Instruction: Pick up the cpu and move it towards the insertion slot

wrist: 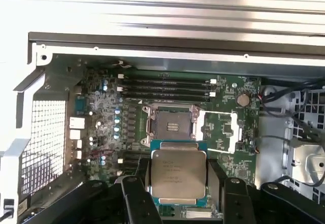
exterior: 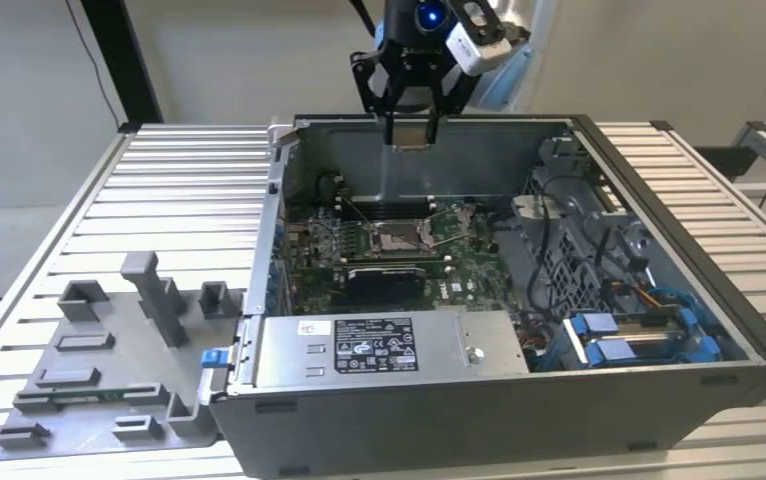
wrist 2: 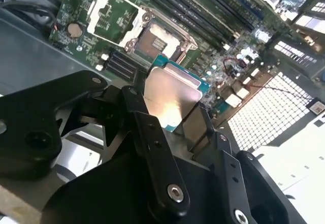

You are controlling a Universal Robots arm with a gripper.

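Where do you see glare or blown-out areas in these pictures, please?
In the second wrist view, glare washes over the face of the cpu held in the gripper; in the first wrist view, the chip reads evenly; in the exterior view, the table slats look bright.

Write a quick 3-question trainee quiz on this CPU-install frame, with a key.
1. True or false: the gripper is shut on the cpu.
2. In the exterior view, the grey plastic tray lies on which side of the open computer case? A) left B) right
3. Fill in: the insertion slot on the motherboard is ____ (empty/filled).

Key: 1 true; 2 A; 3 empty.
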